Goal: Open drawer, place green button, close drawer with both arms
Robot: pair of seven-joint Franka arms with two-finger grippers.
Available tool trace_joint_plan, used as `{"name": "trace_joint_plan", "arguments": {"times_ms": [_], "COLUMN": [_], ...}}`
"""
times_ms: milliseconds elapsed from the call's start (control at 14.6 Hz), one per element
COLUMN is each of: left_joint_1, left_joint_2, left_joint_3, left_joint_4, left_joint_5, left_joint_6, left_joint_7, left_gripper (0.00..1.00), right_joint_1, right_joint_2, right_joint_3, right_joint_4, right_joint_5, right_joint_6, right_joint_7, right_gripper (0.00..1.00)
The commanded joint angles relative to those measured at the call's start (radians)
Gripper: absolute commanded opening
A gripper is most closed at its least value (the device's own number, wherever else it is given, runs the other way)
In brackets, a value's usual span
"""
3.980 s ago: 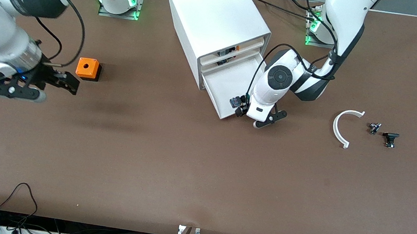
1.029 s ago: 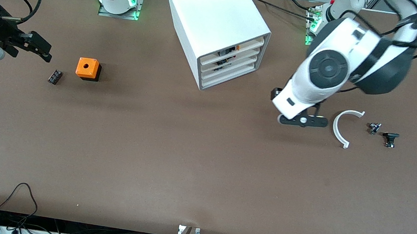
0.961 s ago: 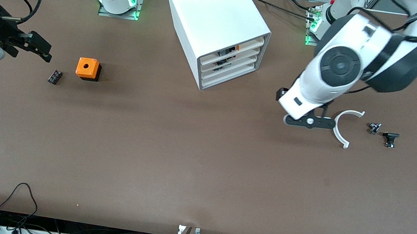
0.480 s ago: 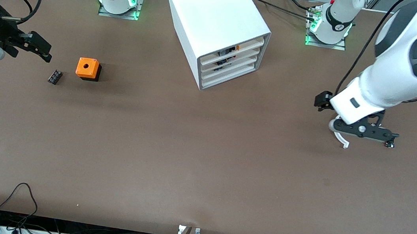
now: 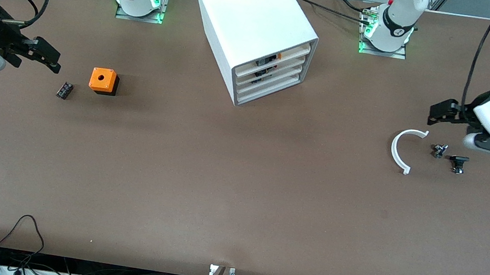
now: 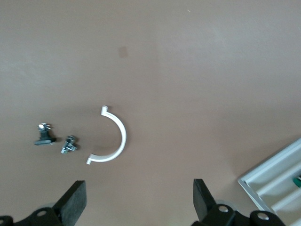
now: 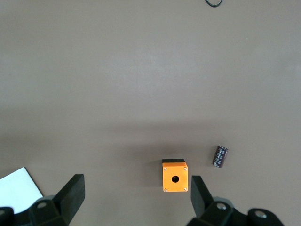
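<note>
At right frame edge, left end effector (image 5: 484,134) swung off shut drawer (image 5: 269,91), open, empty; right end effector (image 5: 26,57) waiting open; task looks finished.

cabinet (image 5: 258,31) mid-table, cube (image 5: 103,81) toward right arm's end

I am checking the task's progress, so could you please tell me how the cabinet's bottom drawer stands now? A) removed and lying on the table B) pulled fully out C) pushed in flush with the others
C: the bottom drawer of the white cabinet sits flush with the drawers above it, nothing protruding.
</note>
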Motion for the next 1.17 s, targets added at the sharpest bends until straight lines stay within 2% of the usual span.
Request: {"name": "trace_joint_plan", "arguments": {"times_ms": [0, 206, 1098], "left_joint_1": [-0.086, -0.115, -0.121], "left_joint_2": [-0.124, -0.164, -0.126], "left_joint_3": [0.092, 0.092, 0.052], "left_joint_4": [-0.167, -0.198, -0.141], "left_joint_5": [-0.007, 0.073, 0.070], "left_joint_6": [0.110, 0.111, 0.087], "left_joint_7": [0.018, 0.051, 0.032], "left_gripper": [1.00, 1.00, 1.00], "right_joint_1": [0.001, 0.001, 0.003], "right_joint_2": [0.005, 0.005, 0.010], "right_joint_3": [0.001, 0.001, 0.001], "right_joint_4": [0.014, 0.014, 0.014], "right_joint_5": [0.001, 0.001, 0.001], "right_joint_6": [0.000, 0.000, 0.000], "right_joint_7": [0.006, 0.006, 0.004], "right_gripper": [1.00, 1.00, 1.00]}}
